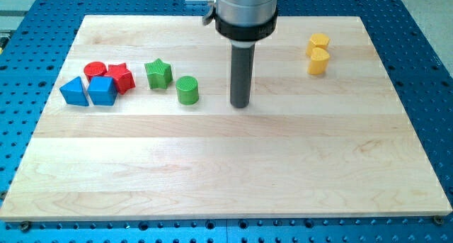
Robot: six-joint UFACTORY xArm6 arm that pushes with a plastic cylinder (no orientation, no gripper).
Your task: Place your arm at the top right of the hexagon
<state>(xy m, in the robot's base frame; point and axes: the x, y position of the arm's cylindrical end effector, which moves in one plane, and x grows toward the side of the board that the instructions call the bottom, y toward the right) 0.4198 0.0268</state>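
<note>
A yellow block that looks hexagonal lies near the board's top right, touching a yellow heart just below it. My tip rests on the wooden board near its upper middle, well to the left of and below both yellow blocks and touching no block. The rod rises straight up to the arm's housing at the view's top.
A green cylinder sits left of my tip, with a green star beyond it. At the left lie a red star, a red cylinder, a blue block and a blue triangle. A blue perforated table surrounds the board.
</note>
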